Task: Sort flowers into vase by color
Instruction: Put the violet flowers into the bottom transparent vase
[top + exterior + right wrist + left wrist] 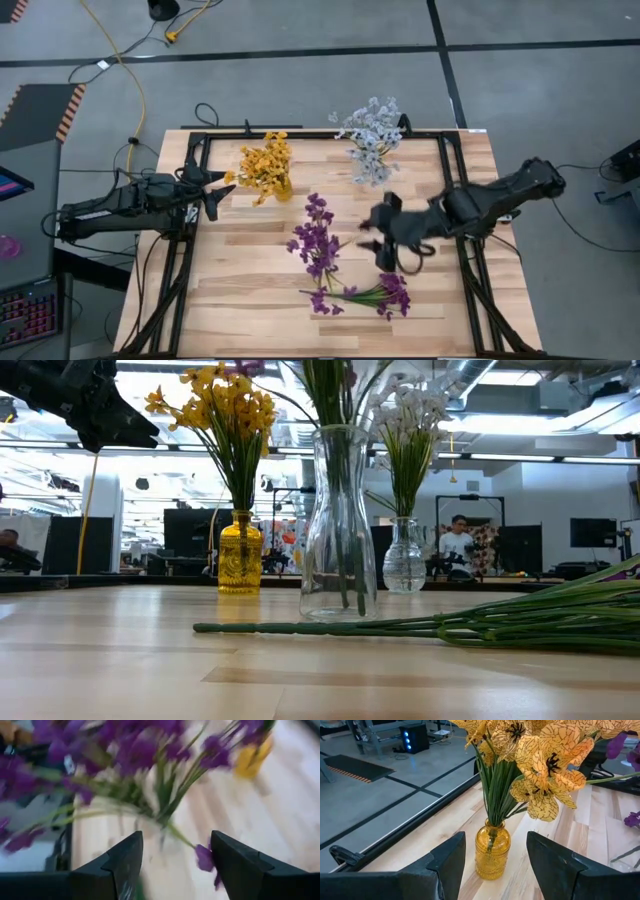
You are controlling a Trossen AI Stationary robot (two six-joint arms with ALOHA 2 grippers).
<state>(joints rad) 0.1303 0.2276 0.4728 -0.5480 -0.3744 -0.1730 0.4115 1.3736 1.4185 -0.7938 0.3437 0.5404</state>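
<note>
Yellow flowers (265,168) stand in a yellow glass vase (492,851). White-blue flowers (372,135) stand in a small clear vase (403,565) at the far side. Purple flowers (318,232) stand in a tall clear vase (340,530) at mid-table. One purple sprig (375,293) lies flat near the front edge, its stems (430,626) on the wood. My left gripper (215,190) (496,839) hangs open just left of the yellow vase. My right gripper (372,235) (175,840) hangs open right of the purple bunch, above the table, with nothing between its fingers.
A black frame rail (455,200) runs around the tabletop. Bare wood (240,280) lies at the near left. The room beyond holds desks, screens and a seated person (458,545).
</note>
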